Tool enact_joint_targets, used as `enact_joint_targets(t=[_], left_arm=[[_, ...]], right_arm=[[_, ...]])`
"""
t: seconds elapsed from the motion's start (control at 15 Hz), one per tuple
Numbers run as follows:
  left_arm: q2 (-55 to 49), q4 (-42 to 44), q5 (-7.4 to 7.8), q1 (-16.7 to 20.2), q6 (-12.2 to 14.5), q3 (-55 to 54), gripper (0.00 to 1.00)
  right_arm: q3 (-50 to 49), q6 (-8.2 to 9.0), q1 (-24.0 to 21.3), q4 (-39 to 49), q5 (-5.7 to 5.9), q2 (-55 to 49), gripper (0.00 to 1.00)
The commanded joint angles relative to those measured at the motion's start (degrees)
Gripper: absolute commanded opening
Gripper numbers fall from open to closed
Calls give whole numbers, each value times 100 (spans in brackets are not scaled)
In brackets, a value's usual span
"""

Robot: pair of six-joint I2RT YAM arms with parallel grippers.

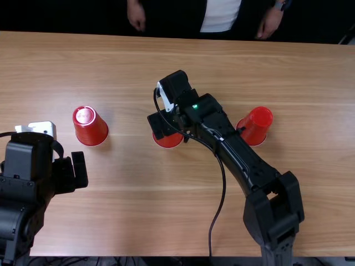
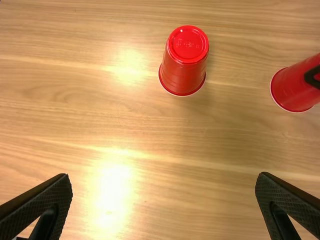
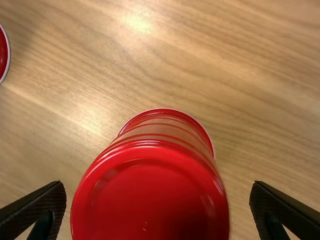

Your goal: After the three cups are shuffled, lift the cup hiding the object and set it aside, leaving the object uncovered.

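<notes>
1. The left gripper [image 2: 162,186] hangs spread wide near the left red plastic cup [image 1: 90,126].
2. The right gripper [image 1: 169,126] straddles the middle red plastic cup [image 3: 150,200] at the table's centre, fingers apart. I judge this the grasp step.
3. Next move: pinch its walls and lift straight up.
4. That cup stands inverted, base up, long axis vertical.
5. The right red plastic cup [image 1: 255,126] stands apart.

Top: steeply down, from near edge. Left wrist: back from left cup [image 2: 184,60]. Right wrist: tight over middle cup [image 3: 150,200], shared by all.
</notes>
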Motion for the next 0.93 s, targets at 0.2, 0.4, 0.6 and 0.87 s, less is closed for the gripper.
enact_joint_targets(t=[0.2, 0.4, 0.6, 0.87], left_arm=[[-62, 0, 0, 5, -59, -168, 100], [-71, -10, 0, 5, -59, -168, 100], [-71, -21, 0, 5, -59, -229, 100], [-71, -10, 0, -4, -59, -229, 100]], right_arm=[[178, 8, 121, -3, -22, 231, 49], [169, 8, 138, -13, -11, 231, 14], [169, 8, 174, -13, -22, 196, 0], [231, 29, 147, -3, -22, -332, 0]])
